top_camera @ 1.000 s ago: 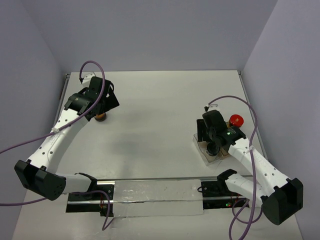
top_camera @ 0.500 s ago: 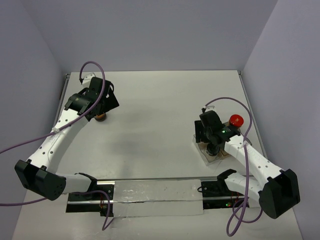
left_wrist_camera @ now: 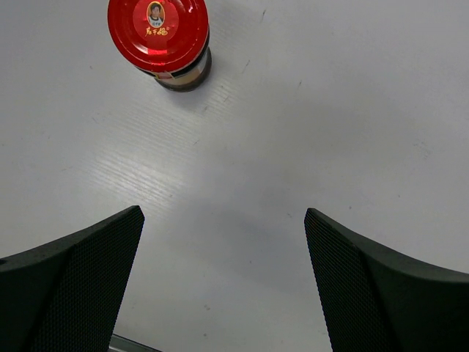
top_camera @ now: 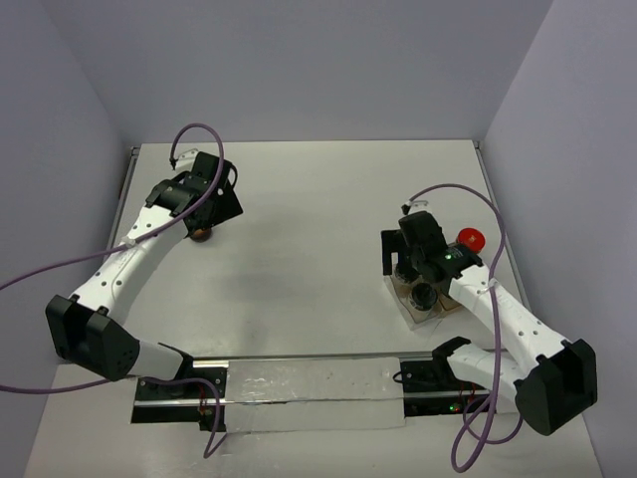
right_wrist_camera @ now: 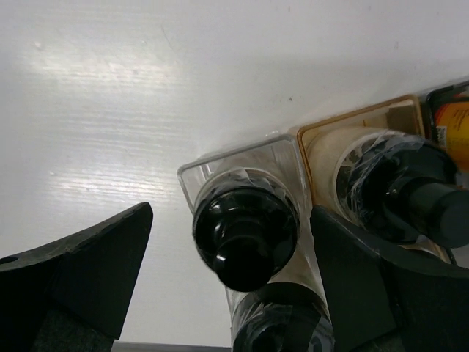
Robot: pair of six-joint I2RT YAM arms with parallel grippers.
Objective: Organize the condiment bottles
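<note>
Nearest you on the right, your right hand (right_wrist_camera: 233, 213) hangs over the corner of the clear tray (right_wrist_camera: 192, 174) with its fingers spread wide and gripping nothing. A black-capped bottle (right_wrist_camera: 245, 229) stands upright in that corner, between the two fingers. The left finger is well apart from it; whether the right finger touches the tray you cannot tell. A second black-capped bottle (right_wrist_camera: 401, 192) stands just beside the first, in a section with a brownish rim. A third black cap (right_wrist_camera: 282, 323) shows at the bottom edge of the wrist view, touching or nearly touching the first.

Past the tray, toward the right wall, a red-capped bottle (top_camera: 470, 239) stands upright. The arm hides whether it meets the tray.

Farther off, on the far left of the bench (left_wrist_camera: 330, 110), your left hand (left_wrist_camera: 223, 216) is also wide and holds nothing. Another red-capped bottle (left_wrist_camera: 157, 31) stands upright on the bench ahead of its fingertips, off to the left of the gap and not between them.
</note>
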